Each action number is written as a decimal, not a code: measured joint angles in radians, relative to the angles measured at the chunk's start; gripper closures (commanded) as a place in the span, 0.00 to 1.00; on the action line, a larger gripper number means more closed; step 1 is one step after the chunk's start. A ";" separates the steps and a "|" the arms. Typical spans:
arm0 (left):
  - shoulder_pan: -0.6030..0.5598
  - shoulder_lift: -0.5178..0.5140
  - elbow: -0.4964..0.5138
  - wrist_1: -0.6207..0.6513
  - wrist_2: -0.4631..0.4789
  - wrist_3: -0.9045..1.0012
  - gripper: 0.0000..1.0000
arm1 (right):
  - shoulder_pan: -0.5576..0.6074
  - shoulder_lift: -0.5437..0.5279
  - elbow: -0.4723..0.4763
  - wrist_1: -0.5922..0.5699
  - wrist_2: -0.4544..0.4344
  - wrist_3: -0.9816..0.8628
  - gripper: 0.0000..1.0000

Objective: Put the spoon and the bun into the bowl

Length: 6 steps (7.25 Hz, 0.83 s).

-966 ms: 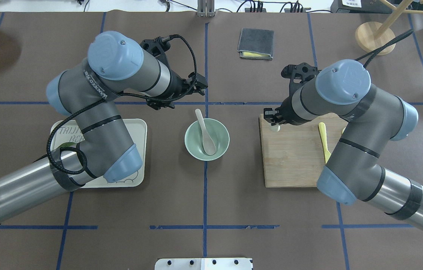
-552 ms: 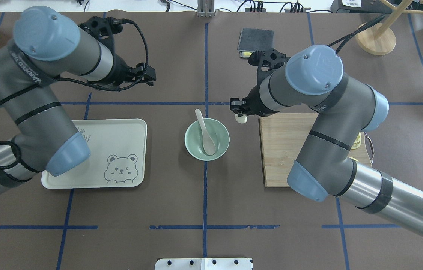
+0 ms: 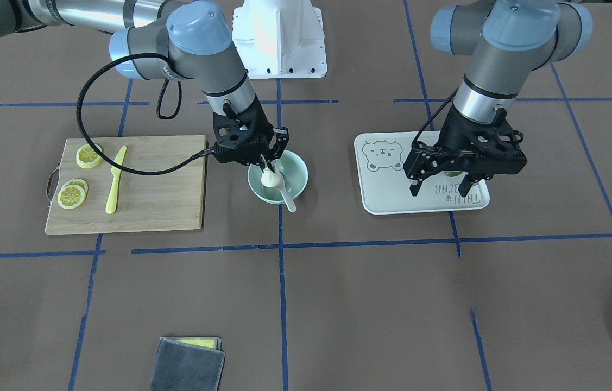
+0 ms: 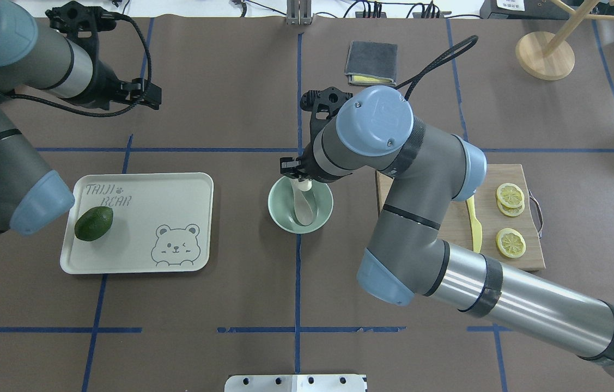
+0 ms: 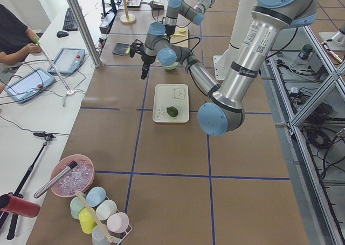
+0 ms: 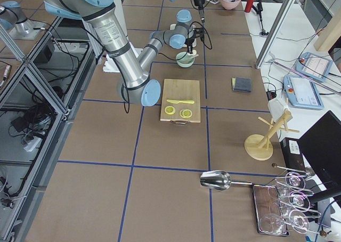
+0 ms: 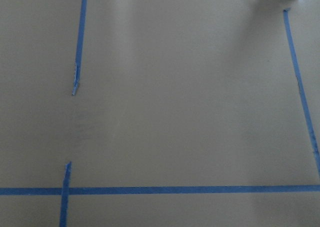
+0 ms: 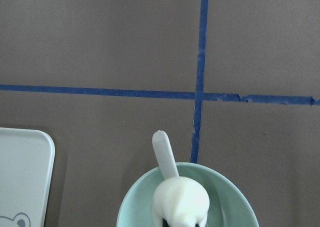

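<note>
overhead, the right arm hides most of the right end effector; the front-facing view shows it clamped on the bun, which hangs just over the bowl. the spoon lies inside, handle across the rim. the left end effector hangs wide open, empty, masking the avocado that the overhead view shows plainly on the tray. its wrist camera sees only desk.

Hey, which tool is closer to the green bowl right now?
Right. The right tool is directly over the bowl, holding the bun above it. The left tool is far off, on the tray's side.
</note>
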 measured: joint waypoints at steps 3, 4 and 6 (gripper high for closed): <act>-0.085 0.073 0.001 0.000 -0.001 0.192 0.00 | -0.020 0.006 -0.008 -0.001 -0.013 0.011 0.00; -0.112 0.097 0.002 -0.001 -0.005 0.253 0.00 | -0.021 0.007 -0.005 -0.001 -0.015 0.014 0.00; -0.164 0.138 0.007 -0.003 -0.060 0.359 0.00 | -0.019 0.005 0.019 -0.012 -0.018 0.016 0.00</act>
